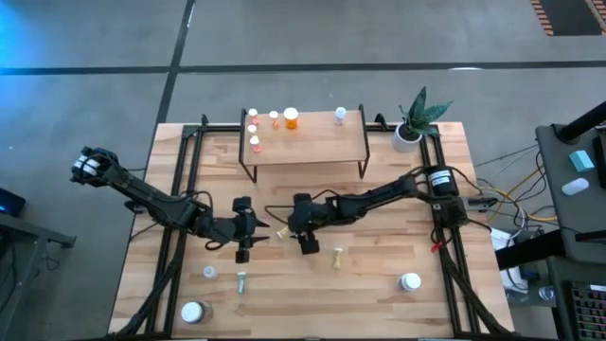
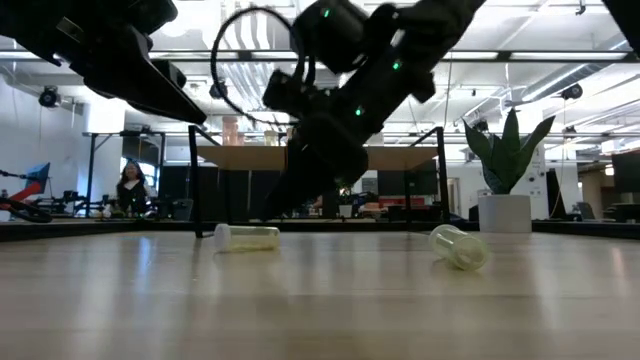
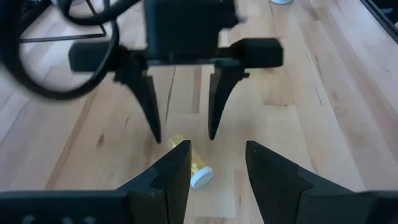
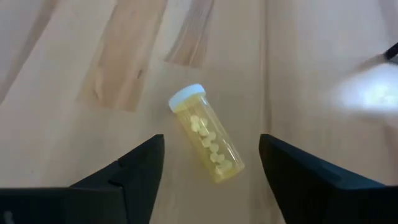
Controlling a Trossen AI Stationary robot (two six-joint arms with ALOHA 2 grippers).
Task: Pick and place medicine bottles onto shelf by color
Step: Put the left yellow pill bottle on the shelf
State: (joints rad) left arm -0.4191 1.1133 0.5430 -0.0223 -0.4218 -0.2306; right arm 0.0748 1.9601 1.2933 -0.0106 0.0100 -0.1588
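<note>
Shelf [image 1: 308,142] maybe half stocked; right gripper [image 4: 208,168] open over fallen yellow bottle [image 4: 206,133], left gripper [image 3: 217,165] open, idle, several bottles left.

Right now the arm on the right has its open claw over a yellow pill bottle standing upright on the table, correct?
Not quite: the yellow pill bottle is lying on its side, not standing. The right wrist view shows it flat on the table, white cap at one end, between the open fingers of the right gripper.
</note>
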